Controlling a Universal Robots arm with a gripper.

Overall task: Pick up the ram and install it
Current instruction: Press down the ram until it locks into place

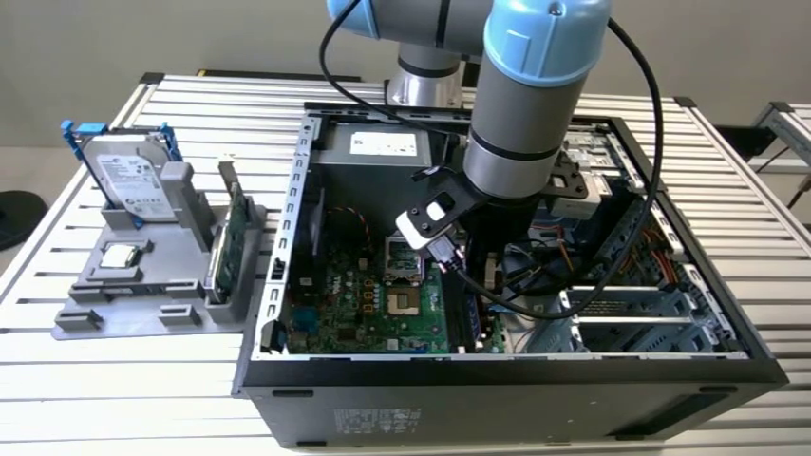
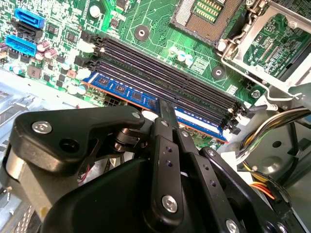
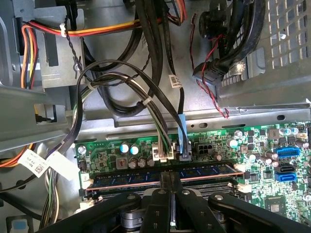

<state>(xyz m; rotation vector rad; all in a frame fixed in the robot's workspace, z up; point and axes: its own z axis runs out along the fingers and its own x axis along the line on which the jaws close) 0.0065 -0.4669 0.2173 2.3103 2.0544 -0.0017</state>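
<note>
In the exterior view the arm (image 1: 519, 104) reaches down into an open computer case (image 1: 507, 380) lying on a slatted table (image 1: 127, 380), its wrist low over the green motherboard (image 1: 367, 304) near the bare processor socket (image 1: 408, 306). Well apart, towards the exterior view's left, a grey holder (image 1: 127, 285) on the table carries a silver hard drive (image 1: 127, 180) in a blue frame, a small square processor chip (image 1: 121, 255), and a green board (image 1: 226, 247) standing on edge (too small here to tell more). In the second wrist view the gripper (image 2: 167, 114) comes down on the ram (image 2: 126, 90), a long stick with a blue label that sits in the slot nearest the board's edge, parallel to the empty black slots (image 2: 165, 73) beside it; the black fingers (image 2: 167, 109) are drawn close together across the stick's upper edge, pinching it about mid-length. A processor socket (image 2: 209, 14) and its metal latch frame lie beyond the slots. In the first wrist view the same gripper (image 3: 169, 182) meets the ram (image 3: 204, 171) from the other side, fingers (image 3: 167, 179) again pressed onto its top edge, the stick running level along the slot between white end clips (image 3: 87, 182). Past it are capacitors, a connector with bundled cables (image 3: 163, 145) and the case's metal wall (image 3: 272, 104).
</note>
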